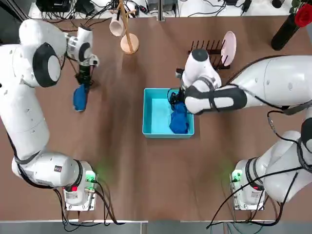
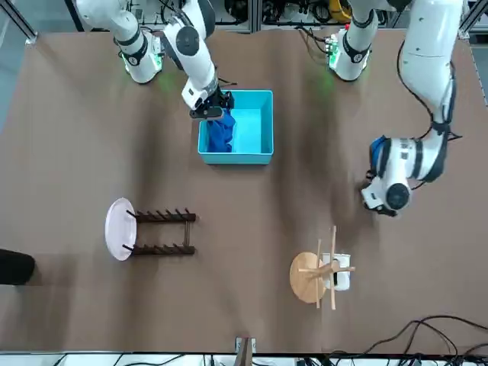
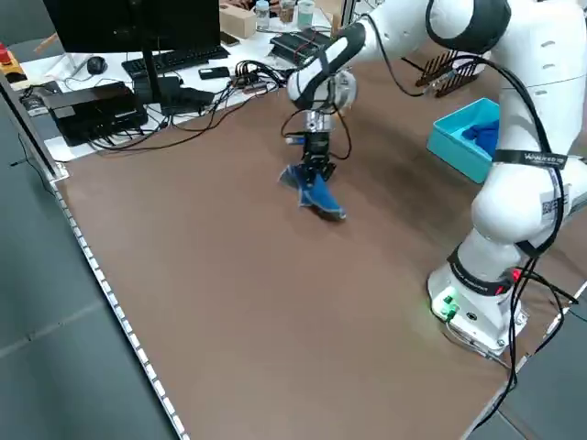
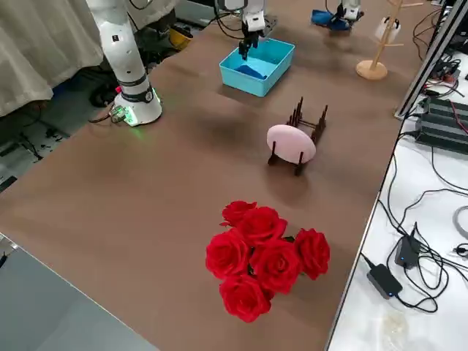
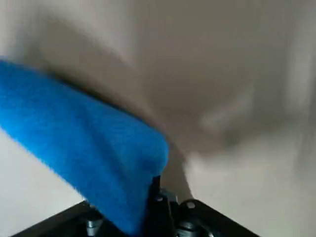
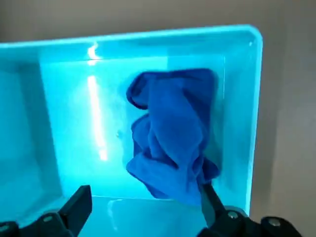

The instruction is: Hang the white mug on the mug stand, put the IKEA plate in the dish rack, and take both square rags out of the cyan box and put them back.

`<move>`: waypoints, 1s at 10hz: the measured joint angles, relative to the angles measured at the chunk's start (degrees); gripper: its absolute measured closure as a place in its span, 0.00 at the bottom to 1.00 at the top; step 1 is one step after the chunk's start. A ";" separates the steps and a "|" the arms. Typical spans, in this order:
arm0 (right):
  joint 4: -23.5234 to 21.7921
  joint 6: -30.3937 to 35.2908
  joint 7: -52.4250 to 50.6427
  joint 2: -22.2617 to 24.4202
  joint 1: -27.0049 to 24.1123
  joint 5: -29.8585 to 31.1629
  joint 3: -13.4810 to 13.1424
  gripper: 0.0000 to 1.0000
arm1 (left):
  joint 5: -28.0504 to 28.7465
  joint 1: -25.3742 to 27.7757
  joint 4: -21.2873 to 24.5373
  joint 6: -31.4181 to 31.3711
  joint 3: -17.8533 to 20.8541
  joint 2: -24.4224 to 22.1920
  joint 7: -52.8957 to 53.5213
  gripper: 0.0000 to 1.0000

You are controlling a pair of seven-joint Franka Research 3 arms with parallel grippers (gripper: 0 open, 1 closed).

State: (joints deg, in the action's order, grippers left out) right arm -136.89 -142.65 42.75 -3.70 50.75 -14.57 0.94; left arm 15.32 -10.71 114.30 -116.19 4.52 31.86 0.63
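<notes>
My left gripper (image 1: 84, 84) is shut on a blue square rag (image 1: 80, 98) that hangs from it over the table's left side, its lower end near the tabletop (image 3: 316, 194). My right gripper (image 1: 175, 97) stands open above the far right part of the cyan box (image 1: 155, 115), over the other rag (image 6: 173, 131), which lies crumpled by the box's right wall. The white mug (image 1: 116, 27) hangs on the mug stand (image 1: 128, 41) at the back. The IKEA plate (image 1: 228, 48) stands upright in the dish rack (image 1: 207, 50).
A bunch of red roses (image 4: 262, 256) in a dark vase (image 1: 284, 30) stands at the back right corner. Cables and electronics lie beyond the table's far edge. Bare brown tabletop (image 1: 161, 180) lies between the box and the arm bases.
</notes>
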 joint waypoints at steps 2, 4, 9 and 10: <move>-1.57 -3.02 0.01 -1.40 0.26 0.00 -0.03 0.04 | -1.09 -0.14 -1.23 0.09 -5.54 -0.06 -3.34 0.93; -2.04 -6.81 0.01 -4.34 0.29 0.00 -0.11 0.06 | -3.86 -0.09 -2.46 -0.07 -10.24 -0.05 -5.94 0.93; -2.01 -11.65 3.11 -8.96 0.41 0.00 -0.33 0.55 | -5.21 -1.19 -2.70 -1.21 -15.54 0.59 -13.04 0.93; -1.76 -11.62 3.93 -8.73 0.39 0.00 -0.70 0.73 | -5.20 -1.08 -2.29 -0.78 -14.93 0.40 -13.05 0.93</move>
State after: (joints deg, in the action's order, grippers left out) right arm -138.65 -154.27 46.68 -12.43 51.14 -14.58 0.24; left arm 10.12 -11.78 112.01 -116.97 -10.41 32.26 -12.42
